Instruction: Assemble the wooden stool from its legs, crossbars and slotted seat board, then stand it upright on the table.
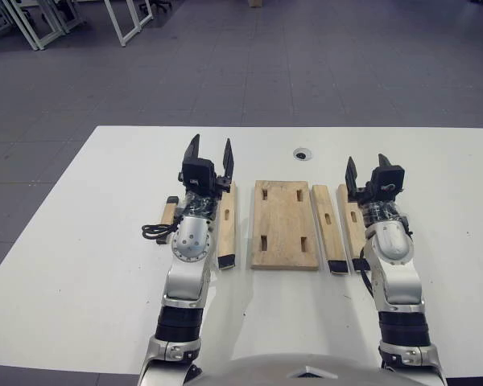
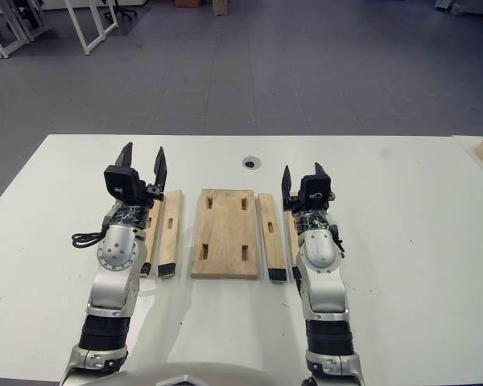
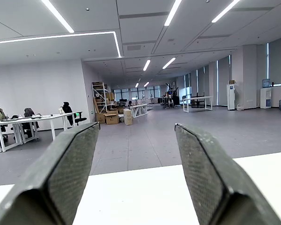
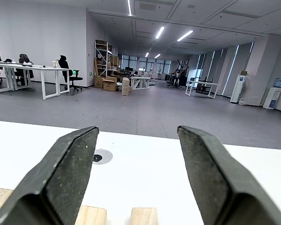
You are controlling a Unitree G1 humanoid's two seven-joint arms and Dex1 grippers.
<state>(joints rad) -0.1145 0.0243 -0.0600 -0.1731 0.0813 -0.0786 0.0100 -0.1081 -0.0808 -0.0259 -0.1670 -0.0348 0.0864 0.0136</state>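
- the slotted seat board lies flat near the middle of the white table, long side running 12 to 6 o'clock; four small slots are cut through it, two toward the far end and two toward the near end
- at its 3 o'clock, just beside it with a thin gap, lies the inner right bar, parallel to the board, with a dark cap at its near end
- at its 9 o'clock, a little farther off, lies the inner left bar, also parallel and with a dark near end
- the outer right bar lies at 3 o'clock of the inner right one, partly hidden under the right arm
- a short crossbar shows at 9 o'clock of the left arm, partly covered by it
- the left gripper sits over the table at about 10 o'clock of the board, fingers pointing to 12 o'clock; released, about half open with nothing between them
- the right gripper sits at about 2 o'clock of the board, above the far end of the outer right bar; likewise released and holding nothing
- a round cable port is set in the table at 12 o'clock of the board
- a black cable loops out from the wrist at 9 o'clock of the left arm
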